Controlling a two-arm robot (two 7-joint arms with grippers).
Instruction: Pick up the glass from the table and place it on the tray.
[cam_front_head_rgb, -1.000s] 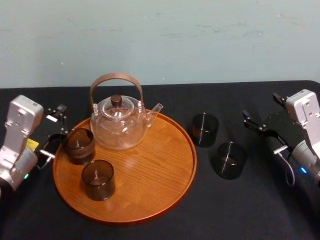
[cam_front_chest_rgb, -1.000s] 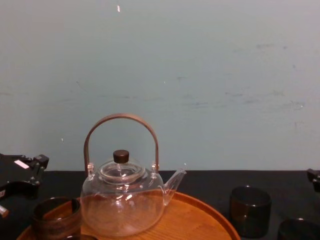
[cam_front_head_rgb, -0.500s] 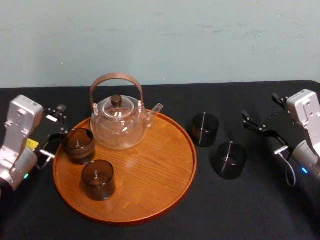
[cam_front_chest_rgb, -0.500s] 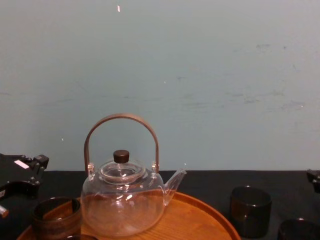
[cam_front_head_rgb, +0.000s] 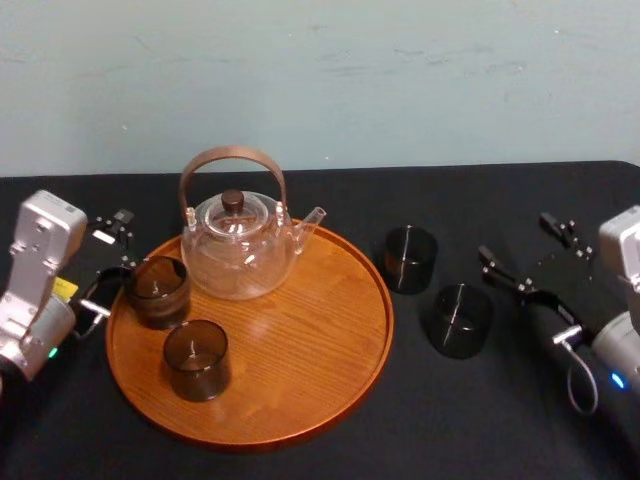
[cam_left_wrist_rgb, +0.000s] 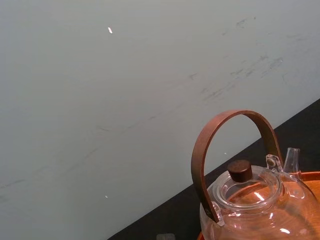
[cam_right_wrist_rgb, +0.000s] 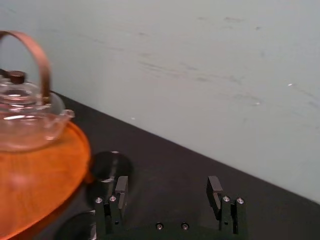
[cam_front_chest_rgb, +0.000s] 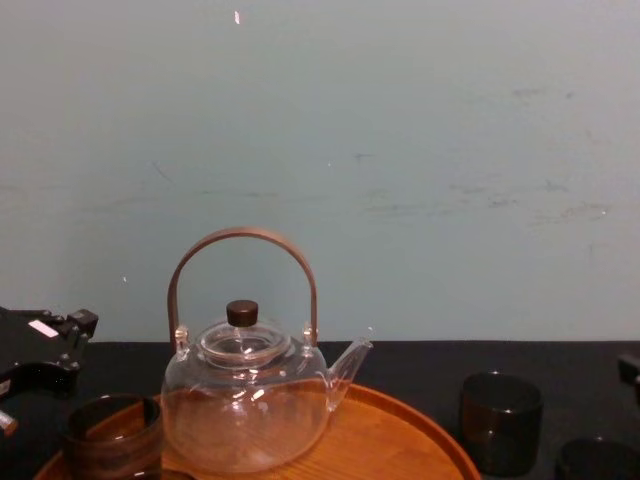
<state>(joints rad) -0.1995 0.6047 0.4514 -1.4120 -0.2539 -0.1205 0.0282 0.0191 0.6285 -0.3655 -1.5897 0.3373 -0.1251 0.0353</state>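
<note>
Right gripper (cam_front_head_rgb: 515, 240) hangs w/ fingers spread wide, facing the near glass (cam_front_head_rgb: 460, 320) on the black table (cam_front_head_rgb: 450, 420), right of the tray (cam_front_head_rgb: 310, 350) (a second glass (cam_front_head_rgb: 410, 259) stands behind). Spread probably to take it. Left gripper (cam_front_head_rgb: 108, 262) idle at tray's left edge, fingers shut, I think. Right wrist view gives the finger gap plainly; head view the tray's free room.

Glass teapot (cam_left_wrist_rgb: 260, 212), brown arched handle (cam_left_wrist_rgb: 220, 144), dark lid knob (cam_left_wrist_rgb: 240, 170), orange tray (cam_left_wrist_rgb: 311, 176) edge beneath, pale wall (cam_left_wrist_rgb: 100, 100) behind
</note>
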